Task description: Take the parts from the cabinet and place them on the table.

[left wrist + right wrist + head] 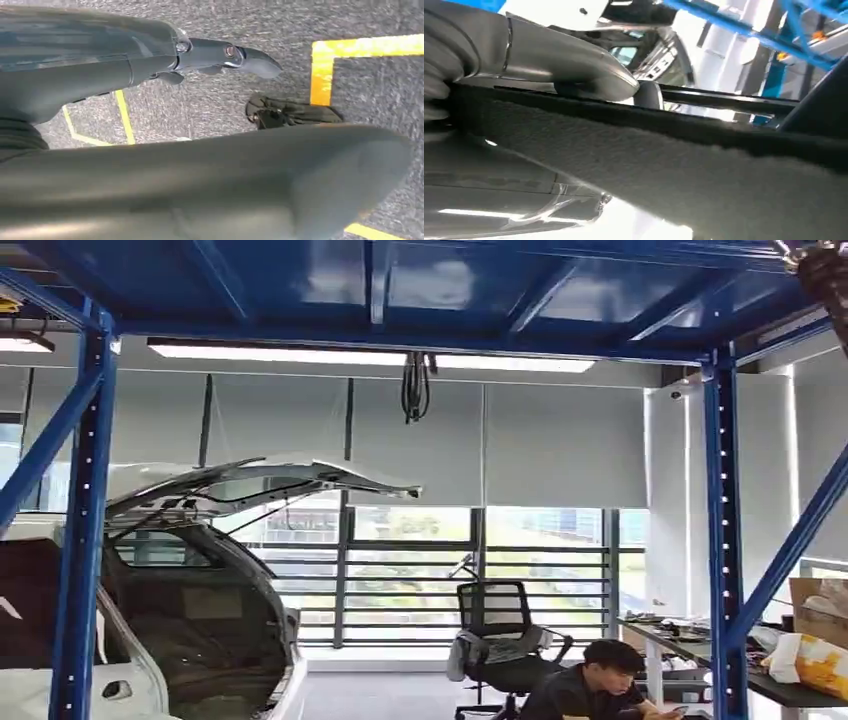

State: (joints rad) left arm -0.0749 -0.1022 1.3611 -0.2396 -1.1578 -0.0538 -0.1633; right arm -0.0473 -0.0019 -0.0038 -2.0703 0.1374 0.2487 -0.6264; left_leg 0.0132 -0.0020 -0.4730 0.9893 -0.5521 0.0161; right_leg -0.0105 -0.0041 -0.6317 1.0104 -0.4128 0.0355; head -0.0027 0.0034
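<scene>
In the right wrist view my right hand (524,55) grips a flat dark panel (704,180) with a fuzzy felt face. The thumb lies along one side of the panel's edge and the fingers (499,200) lie along the other. The panel runs away from the hand across the picture and hides most of what lies beyond it. My left hand (165,185) hangs over grey carpet, its thumb and fingers apart with nothing between them. The table (790,690) stands at the right edge of the head view, beyond the blue rack post (725,540).
A white car (200,620) with its tailgate raised stands at the left behind another blue post (80,540). A person (600,685) sits by the table near a black office chair (500,640). Boxes and a bag (810,655) lie on the table. Yellow tape (320,75) marks the carpet.
</scene>
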